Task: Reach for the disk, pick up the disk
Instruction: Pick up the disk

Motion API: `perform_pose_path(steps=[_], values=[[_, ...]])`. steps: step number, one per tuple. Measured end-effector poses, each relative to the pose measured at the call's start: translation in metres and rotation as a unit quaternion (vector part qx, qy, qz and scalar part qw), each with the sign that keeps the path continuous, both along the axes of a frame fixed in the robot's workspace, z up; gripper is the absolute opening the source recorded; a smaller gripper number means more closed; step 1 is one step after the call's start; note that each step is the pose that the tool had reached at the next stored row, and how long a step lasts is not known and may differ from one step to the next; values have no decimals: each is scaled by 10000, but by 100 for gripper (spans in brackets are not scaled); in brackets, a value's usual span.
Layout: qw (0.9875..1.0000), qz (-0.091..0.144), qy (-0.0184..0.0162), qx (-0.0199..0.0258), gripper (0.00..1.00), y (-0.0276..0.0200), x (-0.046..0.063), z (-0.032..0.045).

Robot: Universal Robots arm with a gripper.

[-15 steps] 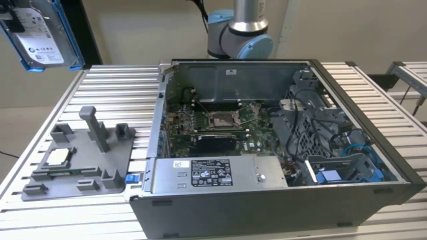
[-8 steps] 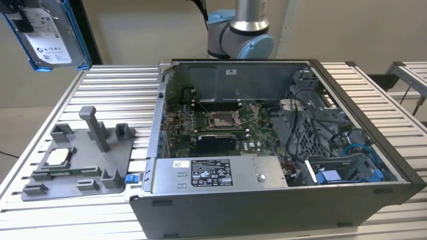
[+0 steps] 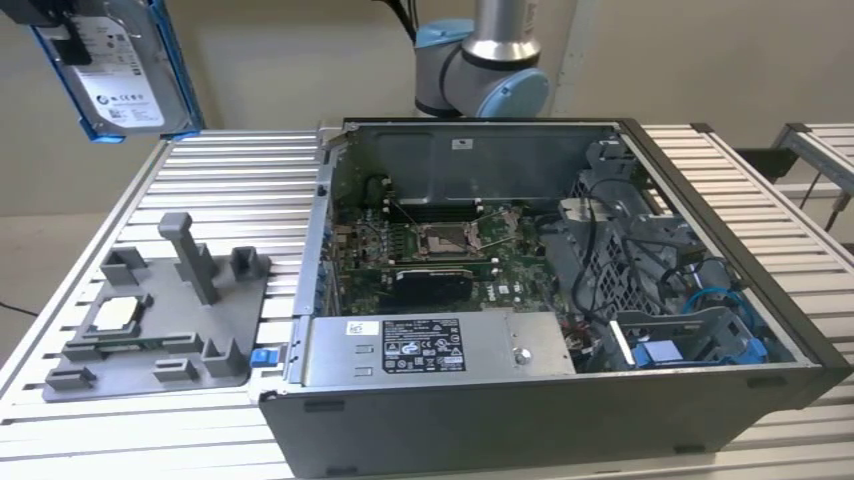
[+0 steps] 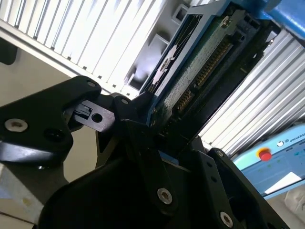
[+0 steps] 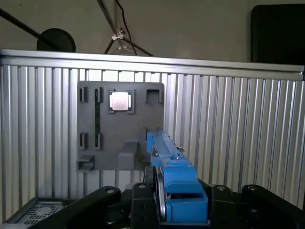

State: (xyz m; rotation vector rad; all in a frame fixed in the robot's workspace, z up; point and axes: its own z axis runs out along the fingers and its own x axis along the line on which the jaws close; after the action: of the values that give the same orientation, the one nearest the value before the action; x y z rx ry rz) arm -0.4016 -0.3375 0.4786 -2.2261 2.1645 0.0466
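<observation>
The disk (image 3: 124,78), flat grey metal in a blue plastic frame, sits clamped in the black gripper (image 4: 161,128).

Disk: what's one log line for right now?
held: flat silver-grey metal disk in blue plastic carrier | gripper: shut on disk | place: in air, above ribbed metal table

My gripper (image 5: 180,202) sits high at the exterior view's upper left. Its black fingers (image 4: 139,117) are clamped against the two flat faces of the disk (image 3: 127,75), which hangs below them, slightly tilted. My arm's (image 3: 483,75) silver and light-blue base joints stand upright at that view's top centre.
</observation>
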Motion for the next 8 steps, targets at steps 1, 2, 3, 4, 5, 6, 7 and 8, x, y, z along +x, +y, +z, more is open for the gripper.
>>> perform_pose_path(steps=[1, 2, 3, 4, 5, 6, 7, 8], values=[[10000, 0, 0, 0, 0, 0, 24, 0], [10000, 0, 0, 0, 0, 0, 50, 0], [10000, 0, 0, 0, 0, 0, 71, 0], [10000, 0, 0, 0, 0, 0, 96, 0], [10000, 0, 1, 0, 0, 0, 119, 0], [10000, 0, 1, 0, 0, 0, 143, 0], [10000, 0, 1, 0, 0, 0, 168, 0], [10000, 0, 1, 0, 0, 0, 194, 0]])
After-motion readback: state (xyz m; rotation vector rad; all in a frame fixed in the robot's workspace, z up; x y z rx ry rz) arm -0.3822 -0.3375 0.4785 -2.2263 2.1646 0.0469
